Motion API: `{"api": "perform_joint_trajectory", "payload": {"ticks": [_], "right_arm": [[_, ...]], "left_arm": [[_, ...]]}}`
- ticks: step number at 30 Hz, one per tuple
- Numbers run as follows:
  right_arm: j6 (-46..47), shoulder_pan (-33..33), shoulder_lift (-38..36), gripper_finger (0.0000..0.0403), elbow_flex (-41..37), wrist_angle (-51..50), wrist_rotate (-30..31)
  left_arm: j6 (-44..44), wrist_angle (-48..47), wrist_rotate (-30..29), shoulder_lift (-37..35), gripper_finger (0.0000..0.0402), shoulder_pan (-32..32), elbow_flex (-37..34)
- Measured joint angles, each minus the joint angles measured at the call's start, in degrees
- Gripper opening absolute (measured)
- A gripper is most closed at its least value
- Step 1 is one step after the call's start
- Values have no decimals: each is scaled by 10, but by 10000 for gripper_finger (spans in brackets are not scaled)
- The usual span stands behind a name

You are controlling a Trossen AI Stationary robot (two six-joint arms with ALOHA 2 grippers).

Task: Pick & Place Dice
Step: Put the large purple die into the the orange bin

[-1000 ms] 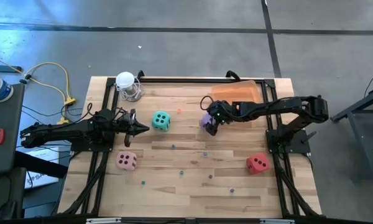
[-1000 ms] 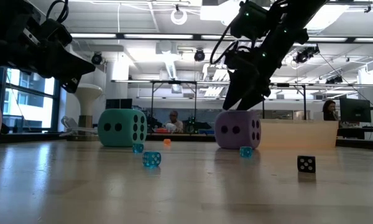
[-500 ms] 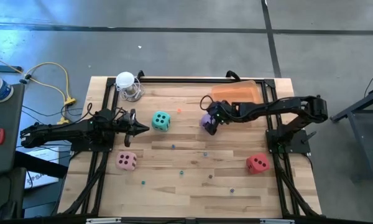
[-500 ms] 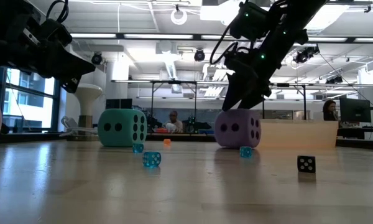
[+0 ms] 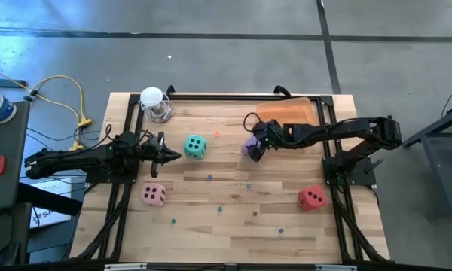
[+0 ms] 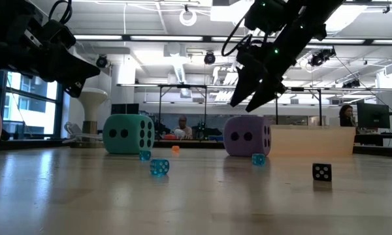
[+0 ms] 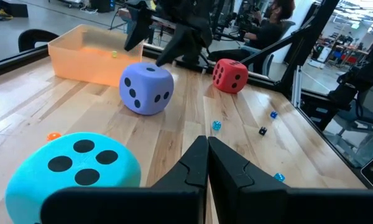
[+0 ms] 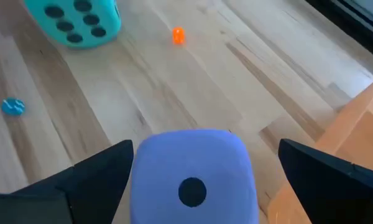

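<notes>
The purple die [image 5: 249, 147] [image 6: 247, 136] [image 8: 193, 171] rests on the table near the orange tray. My right gripper [image 6: 242, 106] [image 8: 205, 148] hovers open just above it, with a finger out to either side and clear of it. The teal die [image 5: 195, 147] [image 7: 74, 171] sits mid-table. My left gripper [image 5: 176, 155] [image 7: 207, 143] is shut, just left of the teal die and above table height. The pink die [image 5: 153, 195] lies near the left side and the red die [image 5: 311, 198] [image 7: 230, 74] near the right side.
The orange tray [image 5: 290, 111] [image 7: 87, 53] stands at the far right, just behind the purple die. A white-topped glass object [image 5: 154, 103] sits at the far left. Tiny dice are scattered across the middle and near boards. People show in the room behind.
My right gripper has risen from the top of the purple die, where its fingers reached down a second ago, and now stands clear above it. The die stays on the table, nudged slightly. The left arm has kept still.
</notes>
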Motion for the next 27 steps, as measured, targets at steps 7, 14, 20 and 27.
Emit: {"api": "perform_joint_trajectory", "payload": {"ticks": [7,14,20,27], "right_arm": [[40,-22,-1,394,0,-74,-35],[22,-19,-1,394,0,-64,-61],[-18,-19,-1,394,0,-57,-66],[-50,-12,-1,394,1,-57,-76]], "left_arm": [[0,0,0,0,2,0,0],[0,0,0,0,2,0,0],[0,0,0,0,2,0,0],[0,0,0,0,2,0,0]]}}
